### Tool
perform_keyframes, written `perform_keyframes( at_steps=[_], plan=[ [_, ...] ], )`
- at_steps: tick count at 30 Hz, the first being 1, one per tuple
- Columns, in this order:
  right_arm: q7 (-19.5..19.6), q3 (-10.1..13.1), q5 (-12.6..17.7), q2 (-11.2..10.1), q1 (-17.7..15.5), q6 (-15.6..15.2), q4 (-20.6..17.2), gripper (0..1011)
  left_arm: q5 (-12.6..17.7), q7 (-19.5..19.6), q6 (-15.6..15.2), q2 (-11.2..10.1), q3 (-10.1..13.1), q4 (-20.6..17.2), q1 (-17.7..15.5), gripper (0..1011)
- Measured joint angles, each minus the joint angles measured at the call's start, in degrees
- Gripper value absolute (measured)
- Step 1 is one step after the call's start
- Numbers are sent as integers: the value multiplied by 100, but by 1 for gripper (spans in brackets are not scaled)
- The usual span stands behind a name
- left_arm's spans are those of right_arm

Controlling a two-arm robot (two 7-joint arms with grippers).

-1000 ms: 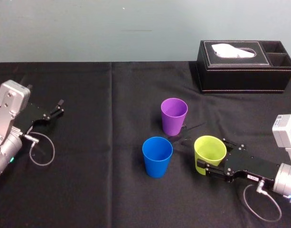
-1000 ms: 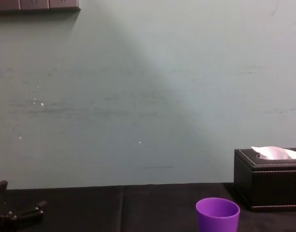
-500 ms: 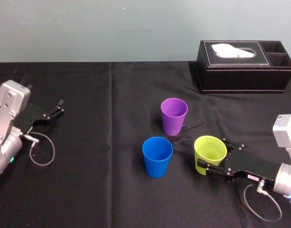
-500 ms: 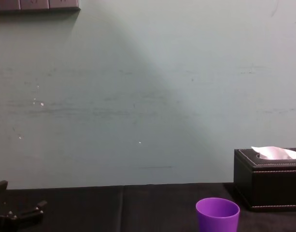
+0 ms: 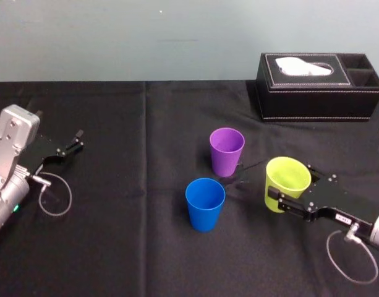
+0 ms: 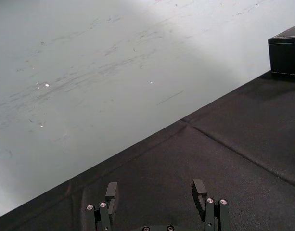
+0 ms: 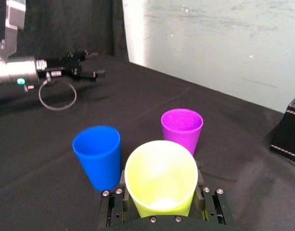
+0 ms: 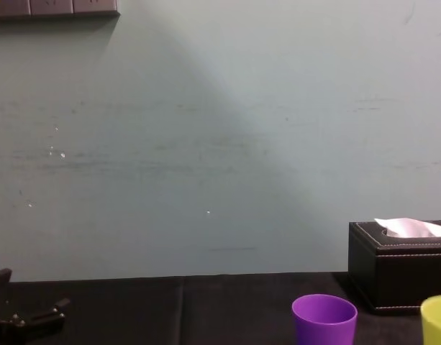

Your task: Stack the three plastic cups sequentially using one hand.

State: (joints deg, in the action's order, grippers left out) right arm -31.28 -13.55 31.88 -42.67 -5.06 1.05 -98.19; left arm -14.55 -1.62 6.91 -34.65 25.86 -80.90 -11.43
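Head view: right end effector point(image 5: 292, 183) at right of centre, clamped on the yellow-green cup point(image 5: 282, 178), one finger on each side of its wall. The side grip leaves the mouth and base free for nesting. The cup is upright and looks clear of the tabletop point(image 5: 133, 247), I judge. Purple cup point(image 5: 227, 150) stands mid-frame, and blue cup point(image 5: 205, 203) is just below and left of it, near but apart. Both are upright with mouths open, ready to receive. Left end effector point(image 5: 76, 140) is parked at far left, well apart. Tissue box point(image 5: 319, 86) sits upper right, out of the way.

Left wrist view: left end effector point(image 6: 155, 192) has its fingers apart with nothing between them, over bare cloth. Idle, since this is a one-arm job.

Right wrist view: yellow-green cup point(image 7: 160, 178) sits low centre, squeezed between the fingers point(image 7: 199, 188). Blue cup point(image 7: 97, 154) and purple cup point(image 7: 182, 127) are just beyond it, either one a reachable target.

Chest view: purple cup point(image 8: 324, 320) at bottom right of centre, and the yellow-green cup's rim point(image 8: 437, 316) at the lower right corner, about level with it. I take this as first cup grasped, stacking not yet done.
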Motion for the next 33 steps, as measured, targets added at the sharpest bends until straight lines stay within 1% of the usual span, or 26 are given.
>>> perform_keyframes(
  at_steps=[1,2,6,8,11,14,15,16,18,22,23,24,27,28,31,33],
  plan=[
    [12,36,53,-17,-20,-70,-66,741,0,0,0,0,0,0,0,1011],
    [26,104,181,-49,-38,-235,-196,741,0,0,0,0,0,0,0,1011],
    [72,184,383,-120,9,-515,-439,741,0,0,0,0,0,0,0,1011],
    [137,180,396,-158,93,-631,-552,741,0,0,0,0,0,0,0,1011],
    [191,134,380,-172,228,-737,-623,739,0,0,0,0,0,0,0,1011],
    [244,20,318,-162,471,-870,-641,739,0,0,0,0,0,0,0,1011],
    [257,-52,278,-138,619,-936,-617,739,0,0,0,0,0,0,0,1011],
    [257,-52,278,-138,619,-936,-617,741,0,0,0,0,0,0,0,1012],
    [250,-229,214,-56,935,-1034,-491,741,0,0,0,0,0,0,0,1011],
    [211,-397,149,41,1245,-1102,-334,741,0,0,0,0,0,0,0,1011],
    [187,-481,124,100,1404,-1132,-239,741,0,0,0,0,0,0,0,1011],
    [174,-518,109,130,1486,-1146,-197,741,0,0,0,0,0,0,0,1011],
    [120,-728,40,280,1858,-1230,36,741,0,0,0,0,0,0,0,1011],
    [120,-728,40,280,1858,-1230,36,741,0,0,0,0,0,0,0,1011],
    [84,-920,-31,426,2185,-1308,277,739,0,0,0,0,0,1,0,1011],
    [65,-991,-55,485,2302,-1340,383,741,0,0,0,0,0,0,0,1012]
  ],
)
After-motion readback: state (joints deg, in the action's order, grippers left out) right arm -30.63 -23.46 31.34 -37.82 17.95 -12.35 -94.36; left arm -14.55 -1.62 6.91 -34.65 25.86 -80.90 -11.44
